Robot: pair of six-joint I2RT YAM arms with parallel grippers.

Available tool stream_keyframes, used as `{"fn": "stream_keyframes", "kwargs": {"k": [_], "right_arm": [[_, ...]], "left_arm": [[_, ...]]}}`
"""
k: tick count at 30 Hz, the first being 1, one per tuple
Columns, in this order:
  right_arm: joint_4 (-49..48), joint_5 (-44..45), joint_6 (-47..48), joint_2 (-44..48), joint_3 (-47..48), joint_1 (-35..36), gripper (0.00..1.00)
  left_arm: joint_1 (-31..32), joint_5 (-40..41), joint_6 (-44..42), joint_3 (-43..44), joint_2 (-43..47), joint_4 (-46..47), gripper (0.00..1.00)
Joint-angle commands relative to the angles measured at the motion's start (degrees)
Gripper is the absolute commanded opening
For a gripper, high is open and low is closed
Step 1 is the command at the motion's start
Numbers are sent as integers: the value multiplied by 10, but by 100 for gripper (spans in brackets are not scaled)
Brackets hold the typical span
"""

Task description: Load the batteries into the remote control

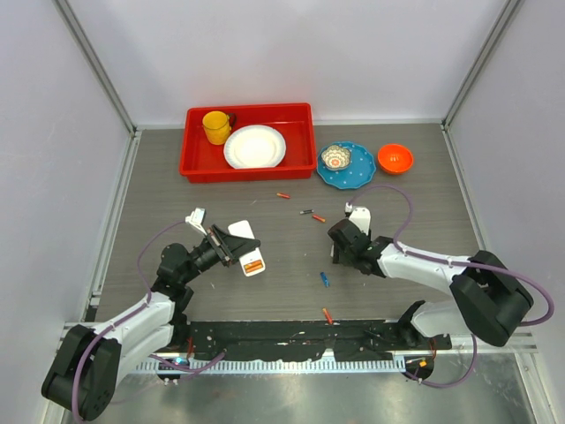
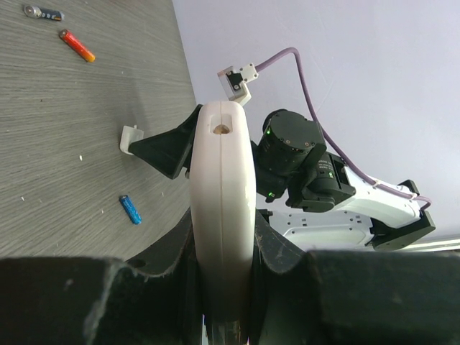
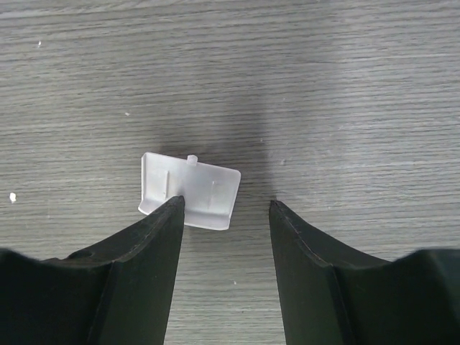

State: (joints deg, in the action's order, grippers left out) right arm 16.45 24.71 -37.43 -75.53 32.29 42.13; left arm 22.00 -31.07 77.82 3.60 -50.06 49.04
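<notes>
Two jobs: left gripper (image 1: 234, 246) clamps the remote control (image 2: 223, 201) aloft, presumably for loading; right gripper (image 3: 224, 208), half-open and empty, hangs over a white cover (image 3: 189, 190).

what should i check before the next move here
1. Grip: left tool shut on the flat white rectangular remote control: ok.
2. Jaws: right tool open: ok.
3. Load: right tool carries nothing: ok. The small white plastic cover lies unclamped on the grey wood-grain table below it.
4. Supply: a small blue cylindrical battery lies loose between the arms: ok.
5. Access: remote's battery bay facing the right tool: cannot tell.
</notes>
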Motion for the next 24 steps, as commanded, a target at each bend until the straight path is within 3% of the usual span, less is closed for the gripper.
{"fn": "stream_keyframes", "kwargs": {"k": [1,15,22,24], "right_arm": [[37,17,-4,-17,8,19,54],[43,55,-12,-74,32,78,48],[29,46,-19,-81,25,79,18],[27,46,-21,-82,25,81,17]], "left_arm": [[-3,-2,2,-2,12,33,0],[-2,-1,4,-11,31,26,0],[-3,0,2,-14,42,14,0],[-3,0,2,-13,43,13,0]]}}
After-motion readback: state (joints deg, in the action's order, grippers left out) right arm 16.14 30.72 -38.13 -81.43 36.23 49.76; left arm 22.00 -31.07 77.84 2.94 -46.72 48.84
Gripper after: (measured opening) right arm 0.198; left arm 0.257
